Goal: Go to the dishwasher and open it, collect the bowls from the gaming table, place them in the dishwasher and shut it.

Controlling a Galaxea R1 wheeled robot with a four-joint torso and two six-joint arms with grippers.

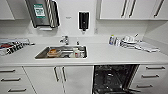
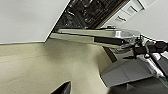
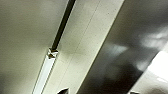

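Grippers first: a dark fingertip pokes into the left wrist view (image 2: pixel 63 88) above pale speckled floor, and two dark tips sit at the edge of the right wrist view (image 3: pixel 97 91), but I cannot tell whether either pair is apart or together. Nothing is seen between them.

Ahead, the dishwasher (image 1: pixel 113 78) stands open under the white counter (image 1: pixel 100 56), to the right of the sink. Its dark cavity with wire racks shows between white cabinet doors (image 1: pixel 75 78) on its left and a stack of drawers (image 1: pixel 152 76) with bar handles on its right. From the left wrist camera the lowered dishwasher door (image 2: pixel 100 36) juts out flat, seen edge-on, with the rack-filled interior behind it, and a grey part of the robot's body (image 2: pixel 127 72) close beside it.

On the counter, the steel sink (image 1: pixel 42 55) is set in left of centre, holding an orange-lidded container (image 1: pixel 53 52) and some other crockery; a tap (image 1: pixel 65 39) rises behind it. Far left lies a tray of cutlery (image 1: pixel 11 47). Far right, near the wall, a cluster of bottles and white dishes (image 1: pixel 125 40) sits on the counter. A paper towel dispenser (image 1: pixel 42 12) and a black soap dispenser (image 1: pixel 83 20) hang on the wall, with white wall cupboards (image 1: pixel 125 8) to the right.

The right wrist camera faces pale floor (image 3: pixel 22 37) crossed by a dark strip (image 3: pixel 62 25) with a metal rail, beside a broad brushed-steel surface (image 3: pixel 125 50).
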